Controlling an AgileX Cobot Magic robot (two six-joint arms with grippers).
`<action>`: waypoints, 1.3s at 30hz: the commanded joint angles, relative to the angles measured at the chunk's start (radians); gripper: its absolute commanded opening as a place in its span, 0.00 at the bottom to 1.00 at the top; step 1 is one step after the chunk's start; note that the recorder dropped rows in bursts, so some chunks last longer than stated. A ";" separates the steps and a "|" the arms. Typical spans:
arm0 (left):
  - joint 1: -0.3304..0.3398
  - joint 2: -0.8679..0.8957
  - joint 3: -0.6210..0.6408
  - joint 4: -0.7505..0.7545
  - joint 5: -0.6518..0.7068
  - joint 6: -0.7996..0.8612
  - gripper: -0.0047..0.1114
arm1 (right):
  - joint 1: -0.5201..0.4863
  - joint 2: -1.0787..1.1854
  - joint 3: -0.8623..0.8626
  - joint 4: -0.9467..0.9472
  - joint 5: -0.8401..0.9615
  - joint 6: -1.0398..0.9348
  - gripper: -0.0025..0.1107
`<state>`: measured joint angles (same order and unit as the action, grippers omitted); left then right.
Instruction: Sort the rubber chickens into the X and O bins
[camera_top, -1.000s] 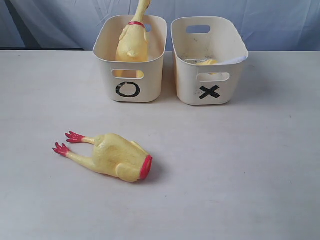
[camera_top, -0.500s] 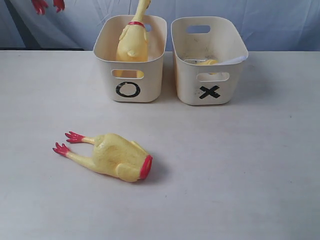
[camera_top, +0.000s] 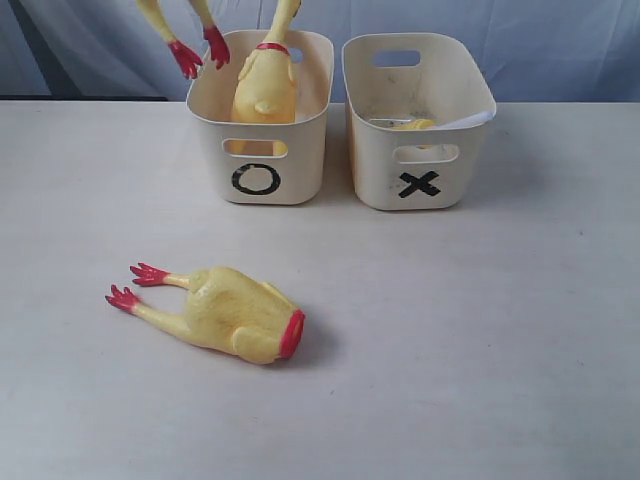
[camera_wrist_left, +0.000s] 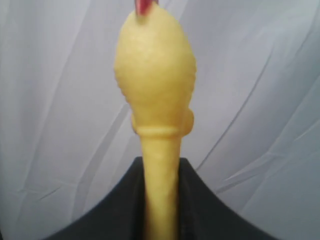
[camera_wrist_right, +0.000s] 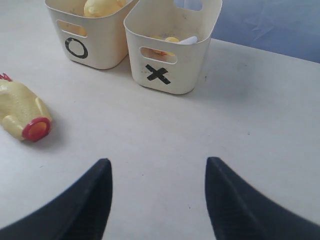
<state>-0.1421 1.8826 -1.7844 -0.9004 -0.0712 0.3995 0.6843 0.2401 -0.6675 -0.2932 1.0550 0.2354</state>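
So I'm pinching the dangling chicken (camera_wrist_left: 154, 75) by its skinny neck (camera_wrist_left: 159, 150) in my left claw (camera_wrist_left: 160, 172), jaws clamped right onto the rubber. The body's hanging below with the red feet (camera_top: 186, 58) right by the back corner of the O bin (camera_top: 300, 150), the corner away from the X bin (camera_top: 375, 160). I can't tell if the feet are over the O bin's rim or just outside it. A second whole chicken (camera_top: 262, 90) is sitting inside the O bin with its neck poking up past the rim, so I'm guessing space in there is getting tight. My right claw (camera_wrist_right: 157, 161) is idling with its jaws wide apart, gripping nothing, hovering over the bench (camera_top: 480, 330) well clear of the O bin. The headless body (camera_top: 235, 315) is lying on its side on the bench, well out in front of the O bin. Handling-wise, I'm reckoning these are light, hollow, squishy rubber, so weight isn't worrying me, floppiness is. Held by the neck it's probably stretching and wanting to swing, and that smooth skin looks slidey. Gripping just below where the neck flares into the head seems sane, since the flare is acting as a stop. For the headless one I'm leaning toward grabbing the legs or the narrow leg end, not the fat belly, which I'm betting squashes and squirts out.
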 joint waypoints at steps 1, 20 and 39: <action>-0.035 0.043 -0.038 0.058 -0.053 -0.031 0.04 | 0.005 -0.005 0.004 -0.001 -0.012 -0.011 0.49; -0.119 0.197 -0.059 0.860 -0.105 -0.613 0.04 | 0.005 -0.005 0.004 0.014 -0.012 -0.025 0.49; -0.142 0.275 -0.059 0.973 0.071 -0.599 0.04 | 0.005 -0.005 0.004 0.014 -0.016 -0.025 0.49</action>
<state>-0.2658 2.1518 -1.8371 0.0121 -0.0133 -0.2086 0.6843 0.2401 -0.6675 -0.2780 1.0550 0.2169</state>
